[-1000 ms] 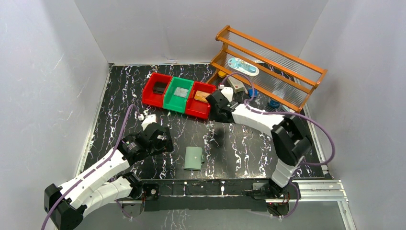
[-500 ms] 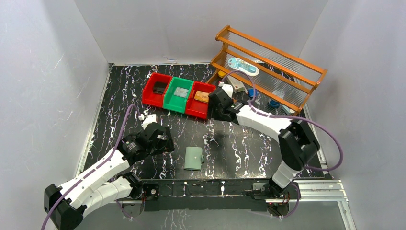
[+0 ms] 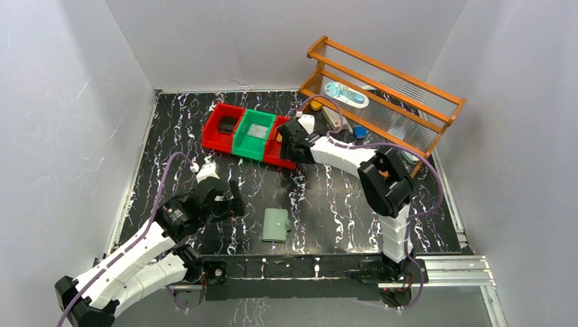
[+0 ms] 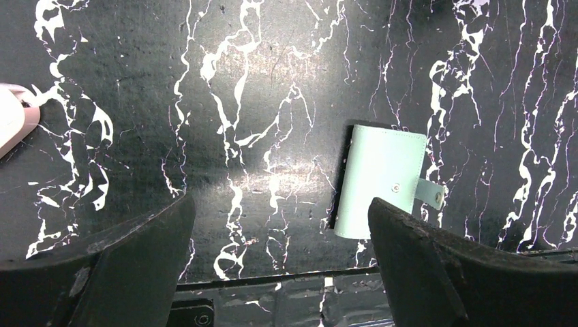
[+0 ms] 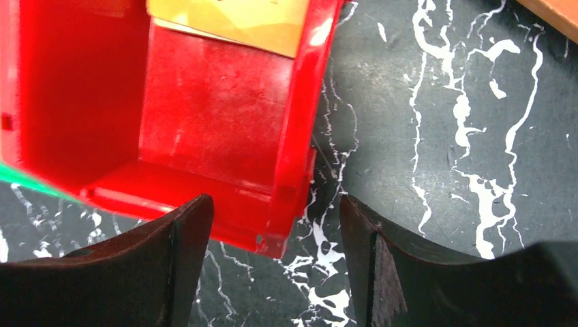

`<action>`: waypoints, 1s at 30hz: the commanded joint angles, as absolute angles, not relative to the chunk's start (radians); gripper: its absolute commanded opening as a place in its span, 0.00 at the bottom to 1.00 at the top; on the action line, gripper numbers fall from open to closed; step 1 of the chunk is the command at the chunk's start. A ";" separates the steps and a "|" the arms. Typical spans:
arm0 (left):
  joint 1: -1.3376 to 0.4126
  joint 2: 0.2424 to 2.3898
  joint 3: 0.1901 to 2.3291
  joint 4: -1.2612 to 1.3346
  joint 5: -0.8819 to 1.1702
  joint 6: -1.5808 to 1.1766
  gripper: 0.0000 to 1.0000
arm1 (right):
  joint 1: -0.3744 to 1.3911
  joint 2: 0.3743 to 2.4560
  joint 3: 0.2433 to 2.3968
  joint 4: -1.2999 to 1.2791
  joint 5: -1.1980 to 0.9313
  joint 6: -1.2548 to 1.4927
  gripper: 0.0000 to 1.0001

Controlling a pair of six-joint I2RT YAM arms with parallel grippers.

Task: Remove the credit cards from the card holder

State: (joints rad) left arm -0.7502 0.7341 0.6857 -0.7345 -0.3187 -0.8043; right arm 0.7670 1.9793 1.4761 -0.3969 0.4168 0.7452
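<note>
The sage-green card holder [image 3: 276, 225] lies closed on the black marbled table near the front edge; it also shows in the left wrist view [image 4: 380, 181], snap tab to the right. My left gripper [image 3: 235, 197] is open and empty, left of the holder. My right gripper [image 3: 285, 142] is open and empty over the near right corner of the right red bin [image 5: 204, 102]. A tan-gold card [image 5: 228, 20] lies in that bin. A silvery grey card [image 3: 257, 131] lies in the green bin [image 3: 247, 148], a dark card [image 3: 226, 125] in the left red bin [image 3: 213, 138].
An orange wooden rack [image 3: 382, 95] with clear panels stands at the back right, small items under and beside it. A pinkish-white clip [image 4: 10, 119] lies at the left edge of the left wrist view. White walls enclose the table.
My right gripper has moved left from the table beside the rack to the right red bin's corner. My left arm has shifted slightly left.
</note>
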 commanded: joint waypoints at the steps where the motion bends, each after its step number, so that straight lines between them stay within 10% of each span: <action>1: -0.753 0.721 0.716 -0.765 -0.331 -0.799 0.98 | 0.768 2.007 1.518 -0.469 0.480 0.772 0.76; 30: -0.753 0.729 0.699 -0.753 -0.311 -0.811 0.98 | 0.785 1.560 0.925 -0.241 0.473 0.583 0.47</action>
State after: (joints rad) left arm -0.7502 0.7319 0.6857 -0.7486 -0.3096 -0.8082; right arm 0.7815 1.6554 0.9867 -0.2974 0.4431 0.6788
